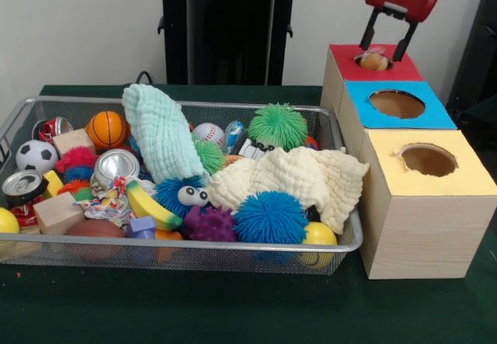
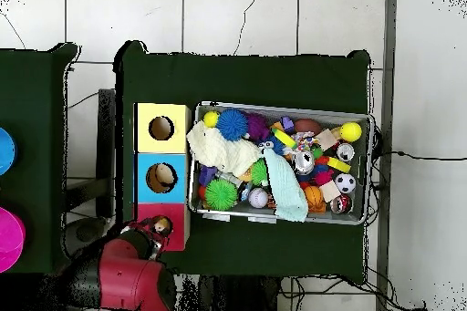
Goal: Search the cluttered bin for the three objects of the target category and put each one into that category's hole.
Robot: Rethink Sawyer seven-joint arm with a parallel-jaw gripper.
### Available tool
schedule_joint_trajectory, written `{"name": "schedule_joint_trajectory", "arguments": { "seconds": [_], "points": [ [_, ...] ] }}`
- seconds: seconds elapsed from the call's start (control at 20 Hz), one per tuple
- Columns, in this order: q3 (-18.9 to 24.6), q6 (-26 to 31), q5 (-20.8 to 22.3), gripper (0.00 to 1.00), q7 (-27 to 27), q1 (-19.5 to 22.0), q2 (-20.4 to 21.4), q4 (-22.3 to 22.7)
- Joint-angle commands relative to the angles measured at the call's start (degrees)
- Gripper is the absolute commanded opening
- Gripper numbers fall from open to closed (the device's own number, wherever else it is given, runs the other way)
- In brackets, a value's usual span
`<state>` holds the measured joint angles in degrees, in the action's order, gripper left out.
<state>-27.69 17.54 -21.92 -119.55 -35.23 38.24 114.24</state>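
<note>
A silver wire bin (image 1: 342, 244) on the dark green table (image 1: 233, 305) holds spiky balls, cloths, cans, blocks and an orange basketball (image 1: 106, 129). Beside it, a pale wooden box (image 1: 423, 235) has red, blue and yellow holes. Above the red hole (image 1: 374, 62), the claw (image 1: 382, 53) has its fingers spread around a tan-orange figure (image 1: 374, 61) sitting in the opening; a white wall stands behind

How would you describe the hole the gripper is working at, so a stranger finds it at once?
Start at the pale wooden box standing to the right of the wire-mesh bin in the front view. Its top carries three round holes in a row. The one meant is the red-surround hole farthest from the camera, under the gripper, with a tan-orange object sitting in it; its neighbours have blue and yellow surrounds.
</note>
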Motion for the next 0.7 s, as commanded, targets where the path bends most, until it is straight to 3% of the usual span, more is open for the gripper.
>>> {"name": "schedule_joint_trajectory", "arguments": {
  "seconds": [0.05,0.25,0.4,0.7],
  "points": [
    [-3.5,9.6,-0.4,1.00,-14.8,-2.7,-1.3,-2.2],
    [-8.3,13.6,1.5,1.00,-13.4,-5.0,0.0,-4.4],
    [-10.3,16.1,2.9,1.00,-10.0,-3.8,2.4,-5.5],
    [-9.6,10.1,6.8,1.00,-2.8,1.7,4.5,-4.2]
  ]
}}
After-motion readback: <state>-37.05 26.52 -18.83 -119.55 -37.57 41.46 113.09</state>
